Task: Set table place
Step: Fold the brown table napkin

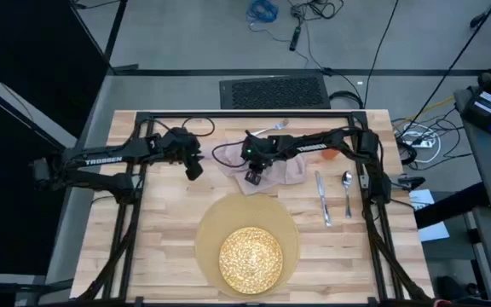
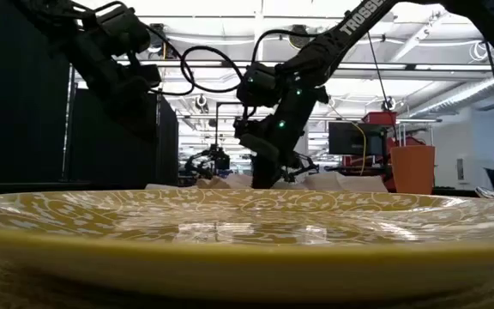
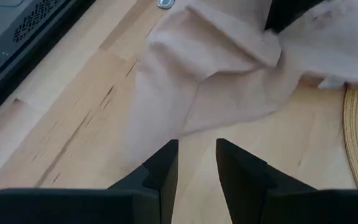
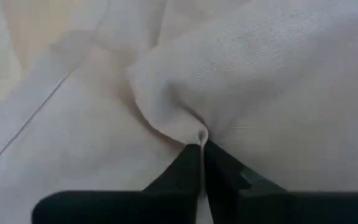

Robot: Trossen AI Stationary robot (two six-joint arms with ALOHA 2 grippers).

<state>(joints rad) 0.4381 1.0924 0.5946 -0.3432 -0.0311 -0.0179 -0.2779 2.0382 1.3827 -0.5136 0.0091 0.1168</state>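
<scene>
My right pincer [image 1: 252,177] is closed on a fold of the beige napkin [image 1: 292,169], which lies crumpled on the desk [image 1: 152,247] just behind the placemat [image 1: 207,230]. My left pincer [image 1: 193,169] hovers slightly open just left of the cloth, the farther one

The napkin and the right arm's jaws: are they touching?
Touching. The right wrist view shows the right gripper with its jaws shut on a pinched fold of the napkin.
</scene>
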